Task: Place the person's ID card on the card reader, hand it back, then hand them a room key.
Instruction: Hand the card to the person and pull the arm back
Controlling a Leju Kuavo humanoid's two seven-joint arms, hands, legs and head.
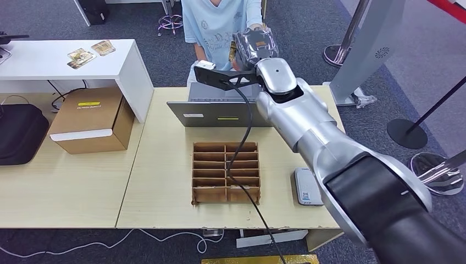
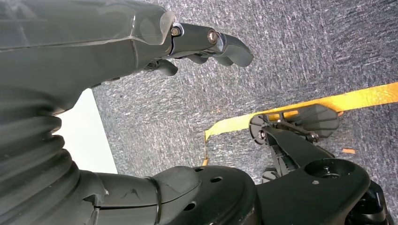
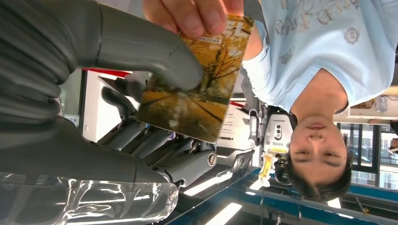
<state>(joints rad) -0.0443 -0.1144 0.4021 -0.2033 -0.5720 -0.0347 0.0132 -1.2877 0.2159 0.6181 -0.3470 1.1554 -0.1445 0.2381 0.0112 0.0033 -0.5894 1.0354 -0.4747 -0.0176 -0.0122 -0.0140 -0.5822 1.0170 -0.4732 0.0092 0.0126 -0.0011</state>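
My right hand point(image 1: 254, 47) is raised beyond the laptop toward a person in a light blue shirt point(image 1: 217, 22). In the right wrist view it is open around a card with a yellow autumn-tree picture point(image 3: 197, 98). The person's fingers point(image 3: 197, 14) pinch the far edge of the same card. The grey card reader point(image 1: 306, 187) lies on the table near my right arm, with nothing on it. Down by the carpet hangs my left hand point(image 2: 141, 42), fingers apart and holding nothing.
A wooden divided box point(image 1: 226, 171) sits mid-table in front of a grey laptop point(image 1: 220, 107). A cardboard box point(image 1: 90, 121) and a black bag point(image 1: 19, 132) stand at the left. Three picture cards point(image 1: 90, 53) lie on the white counter point(image 1: 55, 66). Barrier posts point(image 1: 406, 132) stand at the right.
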